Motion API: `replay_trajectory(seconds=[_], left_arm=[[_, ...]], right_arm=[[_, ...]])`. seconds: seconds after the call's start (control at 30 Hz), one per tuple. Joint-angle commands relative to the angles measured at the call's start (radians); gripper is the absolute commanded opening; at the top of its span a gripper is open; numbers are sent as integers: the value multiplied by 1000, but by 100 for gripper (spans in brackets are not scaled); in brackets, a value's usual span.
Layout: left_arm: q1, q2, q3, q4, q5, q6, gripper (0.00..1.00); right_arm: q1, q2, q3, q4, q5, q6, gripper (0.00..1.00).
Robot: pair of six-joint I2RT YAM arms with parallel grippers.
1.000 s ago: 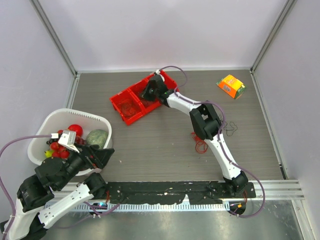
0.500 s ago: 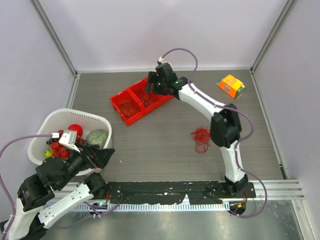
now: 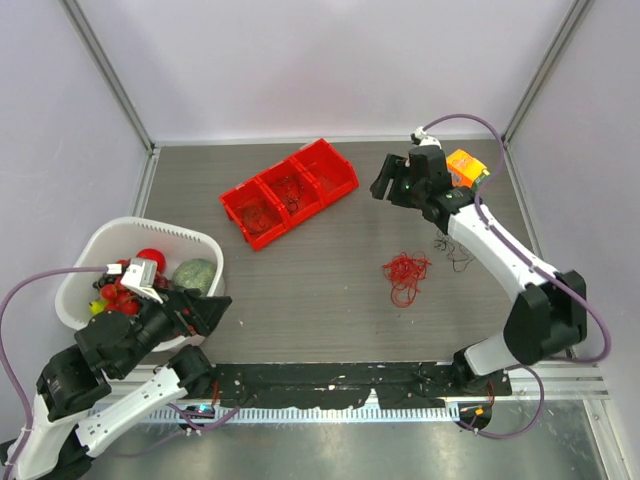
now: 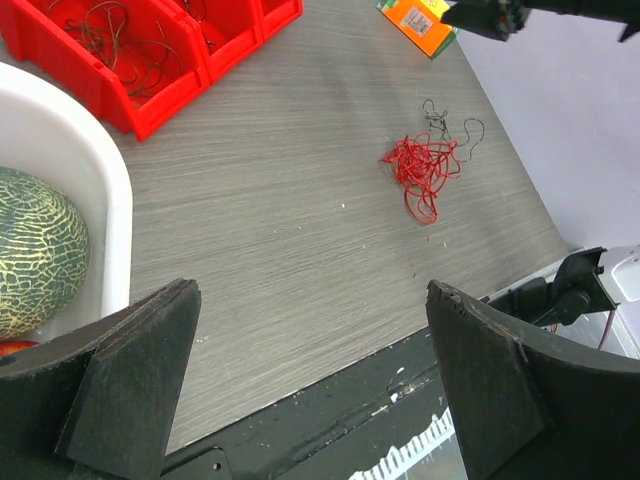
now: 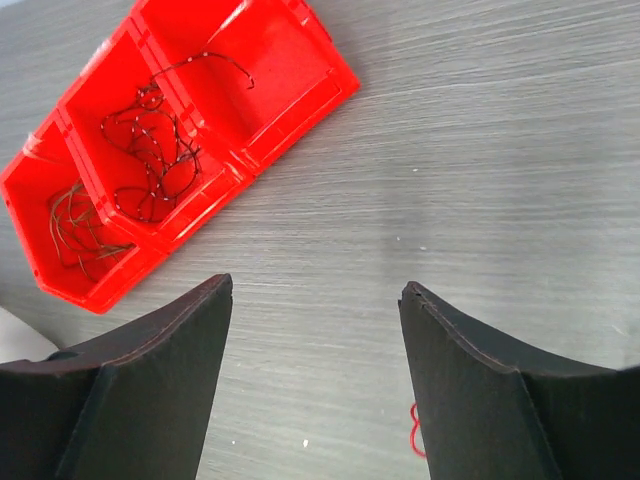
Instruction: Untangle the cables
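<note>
Progress: partway, I judge; thin wires (image 5: 150,165) lie in two compartments of red plastic bin (image 5: 280,50).
Remaining: tangled red wire clump (image 3: 405,272) and thin dark wire (image 3: 456,253), side by side on table (image 3: 300,290).
Right gripper (image 5: 315,288): spread wide, empty.
Left gripper (image 4: 310,290): spread wide, empty.

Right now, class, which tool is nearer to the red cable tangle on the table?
Right. The right tool hovers just behind the red cable tangle; the left tool sits farther off, by the white basket.
</note>
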State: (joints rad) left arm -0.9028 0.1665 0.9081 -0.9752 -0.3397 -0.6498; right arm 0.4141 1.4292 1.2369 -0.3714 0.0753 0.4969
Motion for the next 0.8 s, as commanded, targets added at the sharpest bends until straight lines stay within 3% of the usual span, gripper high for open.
replay_trajectory(seconds=[0.0,0.23,0.43,0.6,0.77], left_arm=[[1,31,3,38,8,4,100],[1,8,5,26,-18,-11,100],[1,30,6,27,-13,-10,100],[1,59,6,32,-4,-5,100],[1,64,3,38,-7,-2,100]], right_arm=[[-14,155,24,232,-225,-69,72],[-17,465,216,365,-319,-14,59],[-17,654,366,459,-287,52,51],[-17,755,443,448,-286,68,42],[-15,813,504,430,-285,63,41]])
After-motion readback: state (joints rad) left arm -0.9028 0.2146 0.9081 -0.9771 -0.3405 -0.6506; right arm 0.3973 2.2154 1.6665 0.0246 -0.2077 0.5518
